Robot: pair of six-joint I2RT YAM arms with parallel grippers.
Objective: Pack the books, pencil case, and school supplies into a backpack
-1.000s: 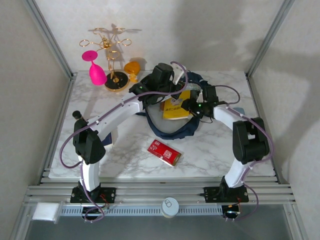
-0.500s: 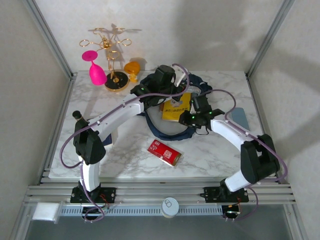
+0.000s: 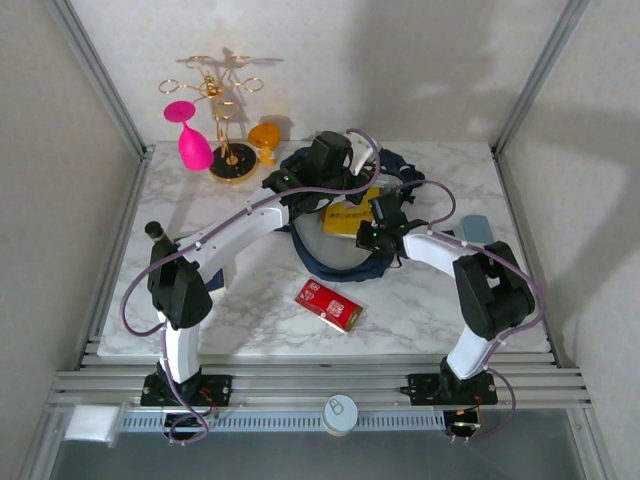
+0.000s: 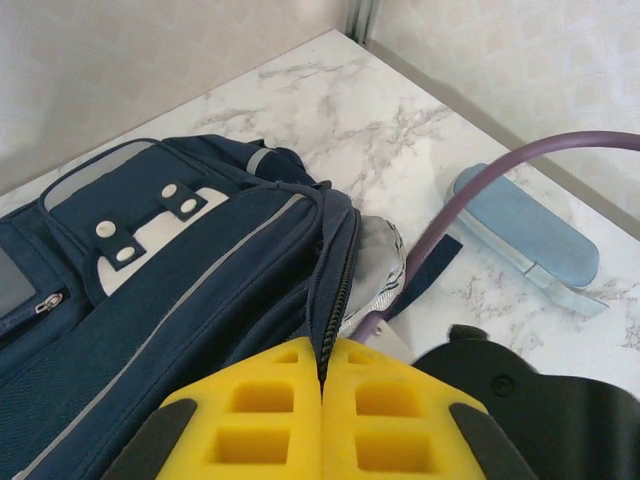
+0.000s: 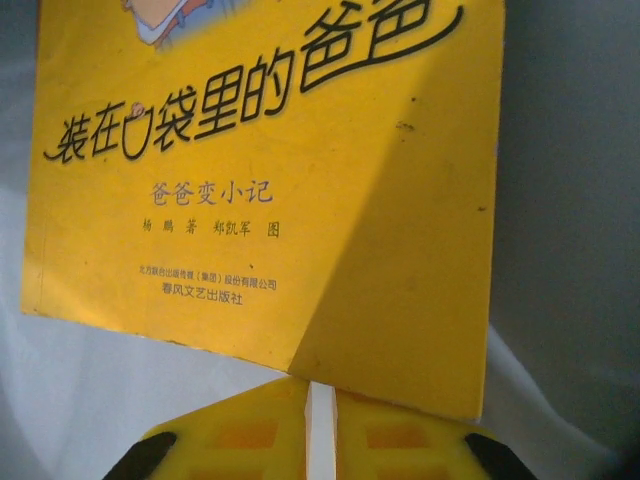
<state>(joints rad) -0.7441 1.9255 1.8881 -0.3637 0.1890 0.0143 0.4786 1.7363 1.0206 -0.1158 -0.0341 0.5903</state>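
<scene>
**A:** What's different from a second ago?

**B:** The right gripper [image 5: 320, 392] has swung in from the yellow book's [image 5: 300, 200] far-right side to its near edge. Its jaws have gone from half spread to almost pressed together, with one thin slit left.

**A:** Pinching the book?

**B:** I'd say not. The cover lies flat-on just ahead of the tips, not edge-on in the slit. It reads as a nudge to slide the book deeper into the backpack [image 4: 180, 280]. Less of the cover shows from above than before.

**A:** And the other one?

**B:** The left gripper [image 4: 322, 352] has shifted only slightly. Its pads are pressed together on the backpack's zip edge, holding the mouth up.

**A:** What's left?

**B:** The pencil case [image 4: 525, 235] lies on the table [image 3: 430, 300], off to the right of the left gripper and well apart from it. The red box [image 3: 328, 305] sits to the left of the right gripper, nearer the robot. Both are unpacked.

**A:** What can't you tell?

**B:** Whether the tips actually touch the book. Its top is cut off in the wrist view. From above, the left arm [image 3: 240, 225] and right arm [image 3: 440, 245] cross the opening, so how deep the book sits is hidden
</scene>
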